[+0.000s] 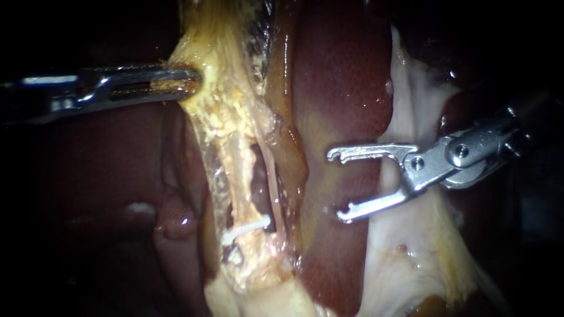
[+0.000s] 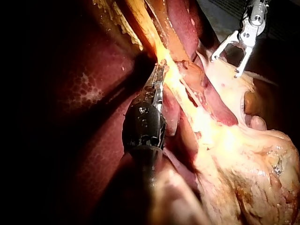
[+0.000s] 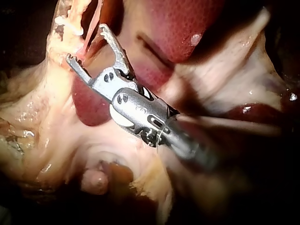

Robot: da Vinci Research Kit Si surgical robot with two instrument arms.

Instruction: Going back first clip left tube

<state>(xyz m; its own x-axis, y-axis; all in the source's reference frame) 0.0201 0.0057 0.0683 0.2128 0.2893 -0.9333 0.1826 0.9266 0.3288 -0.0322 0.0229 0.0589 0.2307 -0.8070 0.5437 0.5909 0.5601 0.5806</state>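
At the upper left of the frame the slender steel left instrument (image 1: 189, 81) comes in level. Its pincer is clamped on the yellow fatty band of tissue (image 1: 217, 117). I judge that it draws the band taut and sideways, so that the strands below stand apart and the dark window between them is held open. Lower, left of centre, the pale cream left tube (image 1: 235, 176) runs down the frame, with the small white clip (image 1: 247, 229) lying across it near the foot of that window. The glossy dark red liver (image 1: 343, 88) fills the centre. At the right the silver right instrument (image 1: 336, 185) reaches in over the liver and the pale whitish membrane (image 1: 411, 252). Its pincer is wide open, empty and well apart from the clip, which suits backing away from the clipped tube.
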